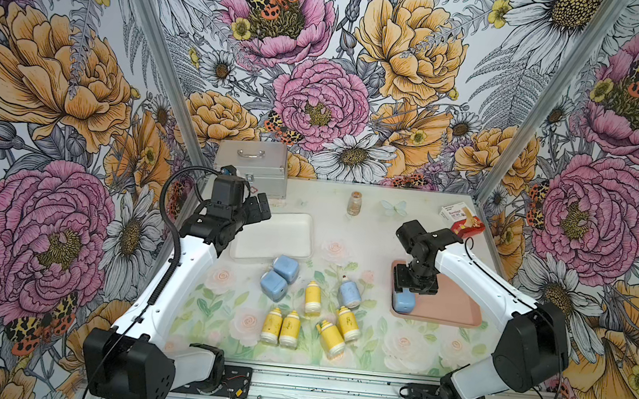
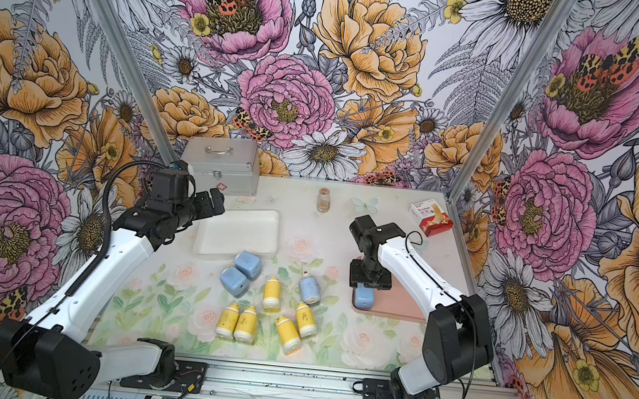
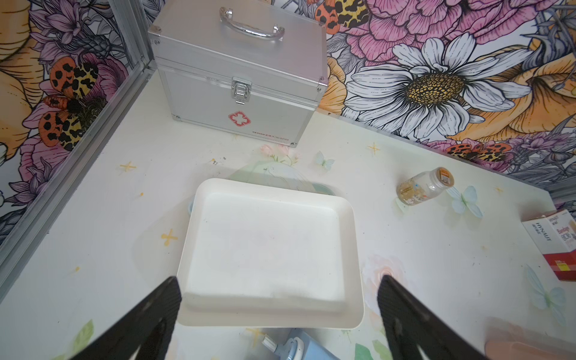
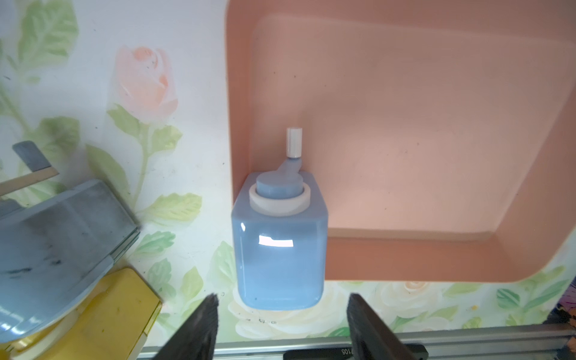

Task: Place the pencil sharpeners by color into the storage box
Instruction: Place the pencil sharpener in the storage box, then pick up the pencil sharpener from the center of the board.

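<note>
Yellow pencil sharpeners [image 1: 314,298] and light-blue pencil sharpeners [image 1: 286,268], white-ended, on a pale table [image 1: 375,348] printed with roses and green leaves. White tray [image 1: 274,232] centre left, pink tray [image 1: 456,308] centre right.

A shut silver first-aid case [image 1: 250,167] stands just beyond the left pincer [image 3: 279,280]. A brown glass vial [image 1: 354,203] stands to its right; a bandage box [image 1: 463,223] lies well beyond the right pincer [image 4: 282,300].
</note>
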Tool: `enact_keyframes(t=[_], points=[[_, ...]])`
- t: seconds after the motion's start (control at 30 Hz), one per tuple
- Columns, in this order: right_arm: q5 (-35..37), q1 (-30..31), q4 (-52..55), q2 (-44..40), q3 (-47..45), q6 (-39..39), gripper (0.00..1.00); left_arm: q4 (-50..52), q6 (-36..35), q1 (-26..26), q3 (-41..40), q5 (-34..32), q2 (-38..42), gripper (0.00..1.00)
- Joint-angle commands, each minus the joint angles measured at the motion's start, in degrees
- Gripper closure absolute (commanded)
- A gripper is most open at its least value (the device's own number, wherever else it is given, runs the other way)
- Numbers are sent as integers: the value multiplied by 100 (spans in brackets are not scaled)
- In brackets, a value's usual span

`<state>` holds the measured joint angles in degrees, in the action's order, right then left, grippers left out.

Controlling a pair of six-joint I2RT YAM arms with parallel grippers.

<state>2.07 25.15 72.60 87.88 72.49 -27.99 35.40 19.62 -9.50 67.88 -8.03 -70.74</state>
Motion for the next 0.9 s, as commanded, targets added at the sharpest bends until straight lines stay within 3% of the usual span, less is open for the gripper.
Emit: enact_keyframes(t=[0.0,0.5,0.87], points=[[110,252,211,-104,468,167,33,23,33,52,-27,94,24,2],[-107,1722,296,1080,1774,332,33,20,16,110,-28,118,50,1],[-369,2176,-1,1701,1903,241,33,22,29,135,-29,148,54,1]])
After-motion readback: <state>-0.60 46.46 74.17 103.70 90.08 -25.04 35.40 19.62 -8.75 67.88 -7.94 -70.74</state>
